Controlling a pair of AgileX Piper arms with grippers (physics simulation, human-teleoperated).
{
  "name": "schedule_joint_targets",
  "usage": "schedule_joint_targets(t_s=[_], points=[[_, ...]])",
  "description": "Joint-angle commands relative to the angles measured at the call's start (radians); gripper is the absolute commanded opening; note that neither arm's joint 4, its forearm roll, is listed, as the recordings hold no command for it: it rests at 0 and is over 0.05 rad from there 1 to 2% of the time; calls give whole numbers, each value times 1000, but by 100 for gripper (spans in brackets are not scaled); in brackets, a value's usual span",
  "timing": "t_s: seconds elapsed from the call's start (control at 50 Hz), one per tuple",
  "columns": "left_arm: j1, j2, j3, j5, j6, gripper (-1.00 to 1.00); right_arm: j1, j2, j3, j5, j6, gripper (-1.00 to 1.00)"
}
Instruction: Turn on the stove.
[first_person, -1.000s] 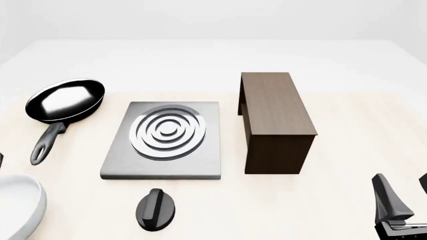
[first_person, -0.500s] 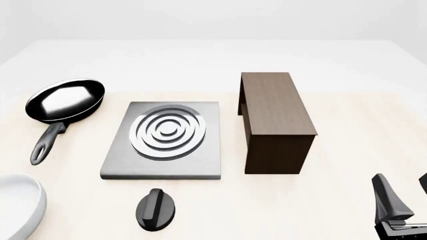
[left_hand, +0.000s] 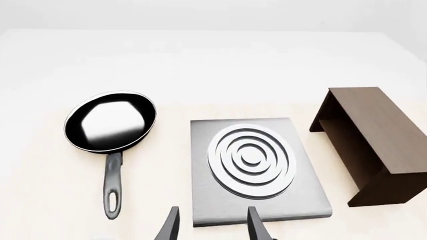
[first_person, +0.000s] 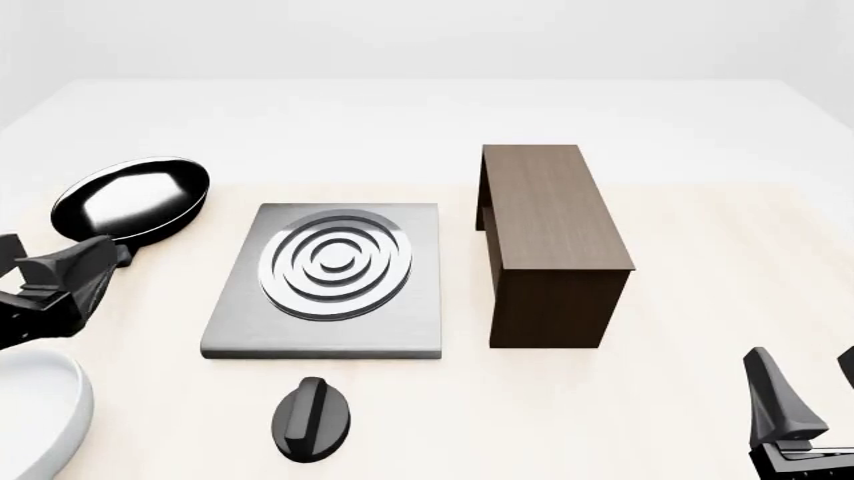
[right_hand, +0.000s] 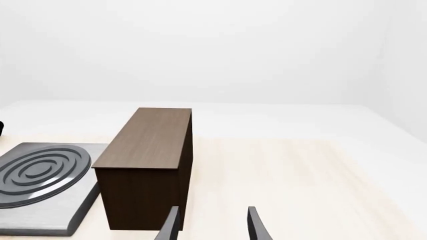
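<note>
1. Landmark = stove (first_person: 327, 285), flat grey slab w/ silver burner rings, lying mid-table (first_person: 667, 100). Its black knob (first_person: 312, 419) sits apart from the slab, just off the near edge, on the arms' side, a bit toward the slab's left corner.
2. Key relation: knob lies near-right of the left end effector (first_person: 60, 285), which hovers left of the stove, over the frying pan handle area. Right end effector (first_person: 807, 405) is far off, right of the stove & past the wooden box (first_person: 550, 245). Left arm looks the nearer one, my call.
3. Knob's raised grip ridge runs roughly near-to-far, tilted slightly; a pinch would prob. need fingers either side of that ridge, then a twist.
4. End effector states: left = released, fingers (left_hand: 257, 227) spread w/ nothing between, pointing over the stove's near edge in the wrist view. Right = also released, empty, fingers apart, facing the box.
5. Knob not in either wrist view.
6. Surface: pale smooth table, flat, no clutter round the knob.
7. Room: black frying pan (first_person: 131, 200) far-left of stove; white curved object (first_person: 40, 415) near-left, partly cut off, beside the left arm's likely path. Box blocks nothing for the left arm.
</note>
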Motion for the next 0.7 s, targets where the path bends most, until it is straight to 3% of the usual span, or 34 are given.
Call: schedule_joint_targets(t_s=[0.02,0.26,0.38,0.7], points=[[-19,60,61,-44,-2,100,-4,-2,1,0,13,100],[-13,59,140,-72,-3,100,-4,-2,1,0,13,100],[-3,64,173,-94,36,100,-4,-2,1,0,13,100],[-50,87,281,-161,-2,100,-4,-2,1,0,12,100]])
